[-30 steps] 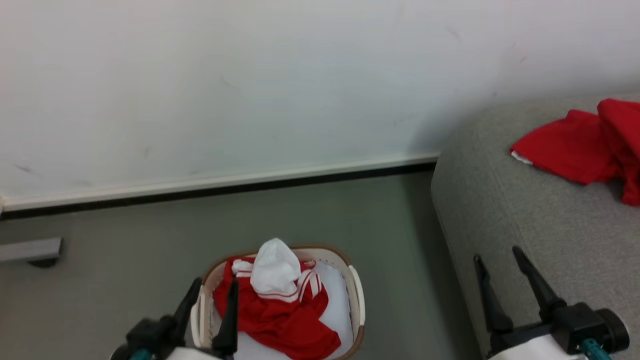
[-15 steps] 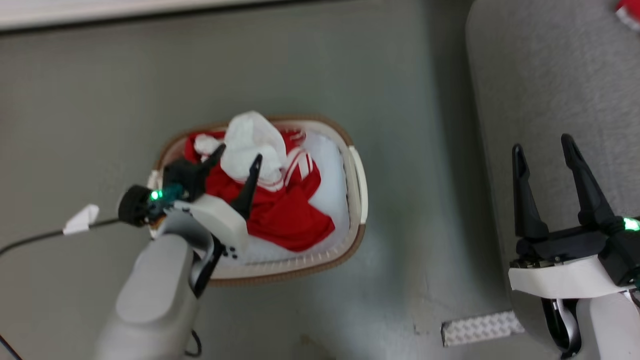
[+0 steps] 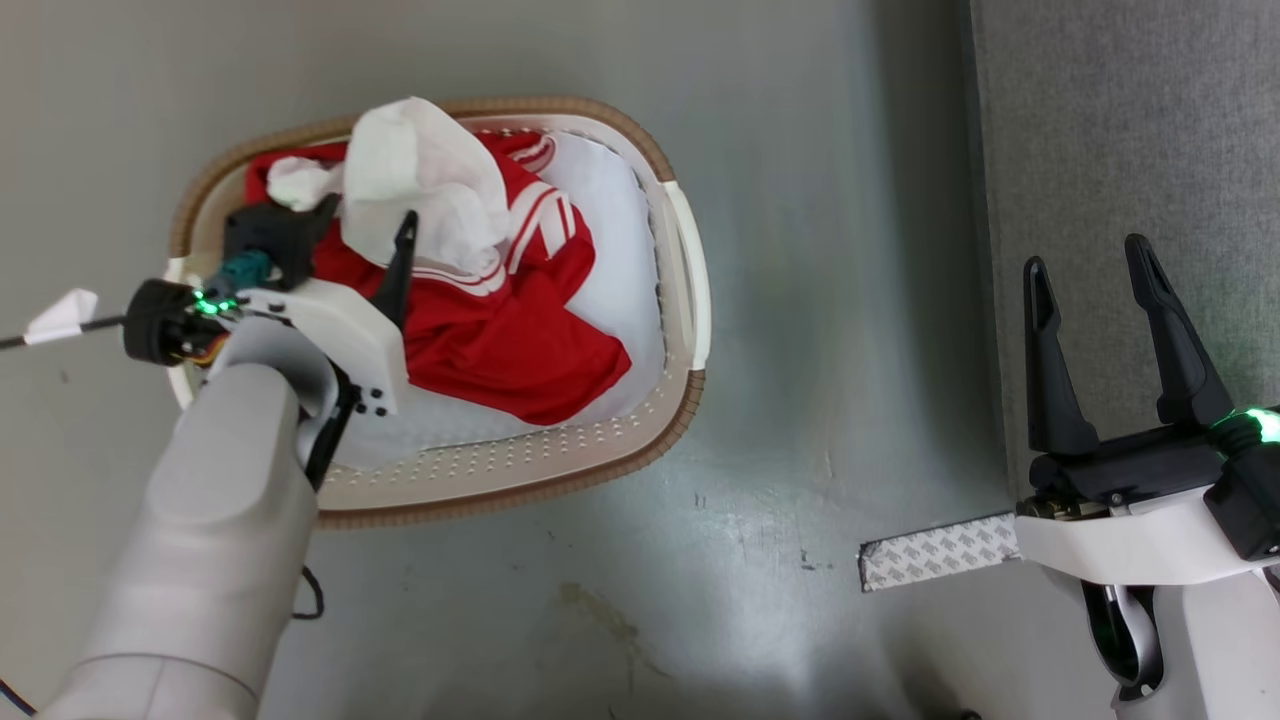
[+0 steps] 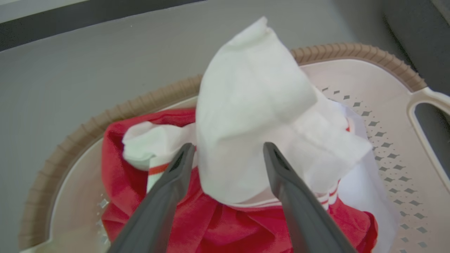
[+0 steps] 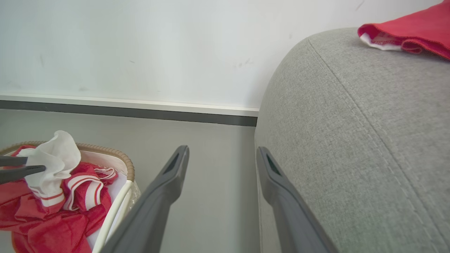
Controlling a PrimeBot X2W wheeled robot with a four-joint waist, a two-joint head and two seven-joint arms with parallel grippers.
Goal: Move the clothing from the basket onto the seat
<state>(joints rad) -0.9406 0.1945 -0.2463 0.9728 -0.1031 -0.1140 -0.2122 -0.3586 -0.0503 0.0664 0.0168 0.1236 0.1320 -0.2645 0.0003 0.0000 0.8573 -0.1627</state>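
Observation:
The basket (image 3: 560,470) stands on the floor with the clothing (image 3: 500,340) heaped in it, red fabric with white stripes and a white fold standing up at the top. My left gripper (image 3: 365,218) hangs open over the basket's left half. In the left wrist view its fingers straddle that white fold, with my left gripper (image 4: 228,147) open above the clothing (image 4: 246,225). My right gripper (image 3: 1088,262) is open and empty beside the edge of the grey seat (image 3: 1120,120). In the right wrist view another red garment (image 5: 415,28) lies on the seat (image 5: 351,123).
A patterned strip of tape (image 3: 935,550) lies on the grey-green floor between basket and seat. A dark cable with a white tag (image 3: 60,312) runs in at the left. A white wall with a dark baseboard (image 5: 123,114) stands behind the basket.
The head camera has tilted down, so the whole picture has shifted. My left gripper has gone from the basket's near left edge to over the clothing, around the white fold. Both grippers stay open.

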